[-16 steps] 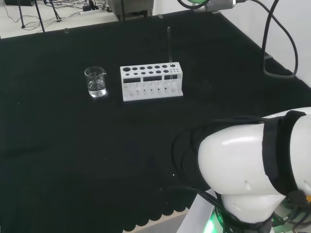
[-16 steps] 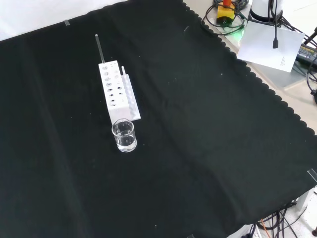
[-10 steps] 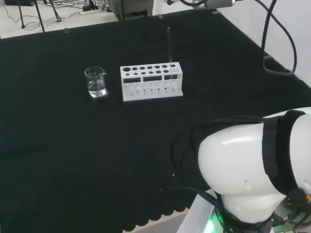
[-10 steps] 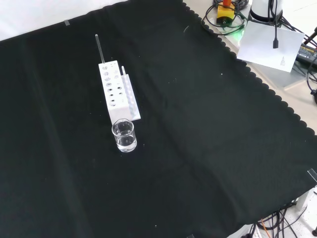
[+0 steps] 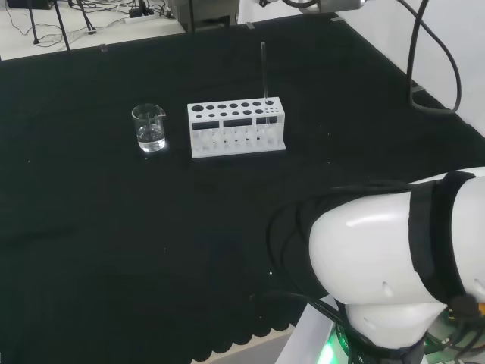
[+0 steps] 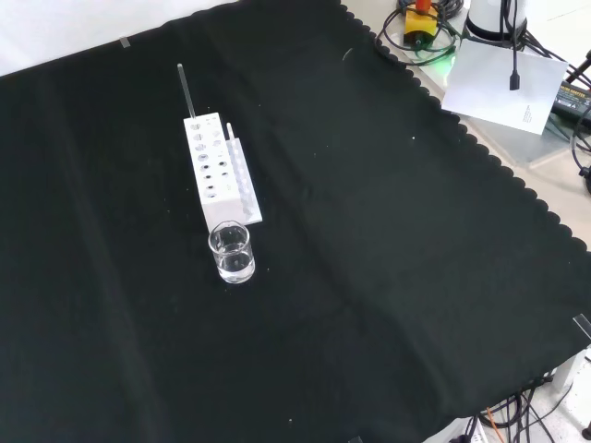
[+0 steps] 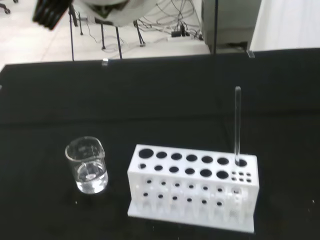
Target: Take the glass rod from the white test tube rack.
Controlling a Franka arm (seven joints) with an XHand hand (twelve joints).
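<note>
My view onto the white test tube rack [image 7: 192, 186] has barely shifted, glass rod [image 7: 237, 125] stands upright in its end hole farthest from the beaker [image 7: 88, 165], nothing grasped yet, can't tell my hand's state

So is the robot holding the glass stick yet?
No, nothing is held. The glass rod stands upright in an end hole of the white rack, with nothing touching it. The small beaker sits beside the rack, also untouched.
</note>
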